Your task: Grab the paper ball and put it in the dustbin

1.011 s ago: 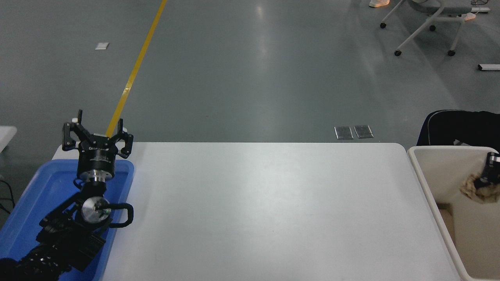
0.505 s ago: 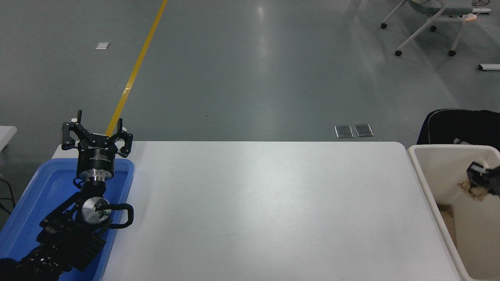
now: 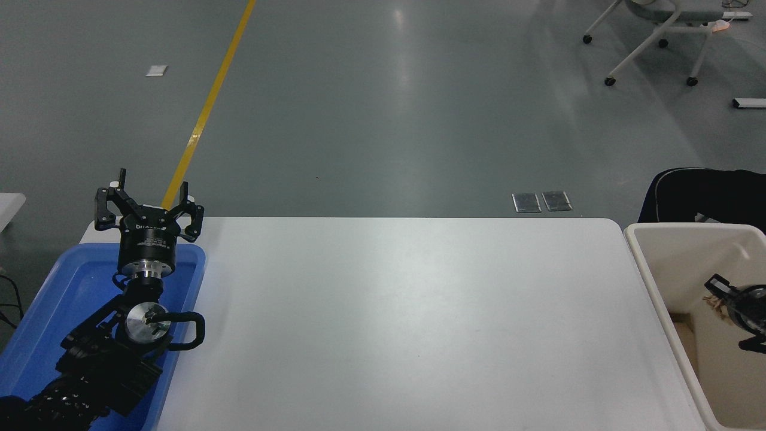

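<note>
Wide bare white worktop (image 3: 407, 311) between two containers.
Left tool (image 3: 149, 206), fingers spread, hovers over the shallow blue plastic tray (image 3: 42, 323); right tool (image 3: 739, 305), grip unclear, sits inside the tall cream-beige plastic dustbin (image 3: 658, 281), tan crumpled paper ball (image 3: 713, 303) barely visible beside it.

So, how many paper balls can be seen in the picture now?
1, and only in part: a scrap of the paper ball shows beside the right gripper, inside the dustbin at the right edge. More could lie hidden low in the dustbin.
</note>
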`<state>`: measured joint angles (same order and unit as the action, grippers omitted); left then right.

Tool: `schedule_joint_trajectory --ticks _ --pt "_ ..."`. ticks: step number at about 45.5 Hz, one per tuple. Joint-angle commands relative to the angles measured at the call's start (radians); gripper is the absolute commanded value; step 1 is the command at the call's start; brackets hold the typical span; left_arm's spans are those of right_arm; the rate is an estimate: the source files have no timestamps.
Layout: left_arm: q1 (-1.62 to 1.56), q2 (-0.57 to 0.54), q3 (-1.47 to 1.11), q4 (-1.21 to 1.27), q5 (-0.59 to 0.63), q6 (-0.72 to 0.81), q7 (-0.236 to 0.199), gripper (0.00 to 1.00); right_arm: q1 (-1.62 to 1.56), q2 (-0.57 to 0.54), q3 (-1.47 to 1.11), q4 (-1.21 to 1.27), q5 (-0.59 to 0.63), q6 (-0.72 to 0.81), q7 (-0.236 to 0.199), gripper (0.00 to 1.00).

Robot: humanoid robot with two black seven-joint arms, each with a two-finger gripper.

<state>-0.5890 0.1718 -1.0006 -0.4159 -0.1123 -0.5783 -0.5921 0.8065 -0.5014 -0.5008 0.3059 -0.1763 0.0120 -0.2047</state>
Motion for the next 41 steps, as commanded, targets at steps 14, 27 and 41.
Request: schedule_joint_trajectory --ticks 14,27,41 --pt "0.000 0.000 0.000 0.000 0.000 0.000 0.000 0.99 0.059 -0.034 -0.008 0.171 0.083 -0.023 -0.001 1.00" --pt "0.000 0.000 -0.001 -0.001 0.000 0.000 0.000 0.99 0.292 -0.141 -0.206 0.449 0.070 -0.021 0.002 1.00" --pt "0.000 0.000 -0.001 -0.001 0.000 0.000 0.000 0.99 0.657 -0.184 -0.375 0.817 0.015 0.028 0.014 1.00"
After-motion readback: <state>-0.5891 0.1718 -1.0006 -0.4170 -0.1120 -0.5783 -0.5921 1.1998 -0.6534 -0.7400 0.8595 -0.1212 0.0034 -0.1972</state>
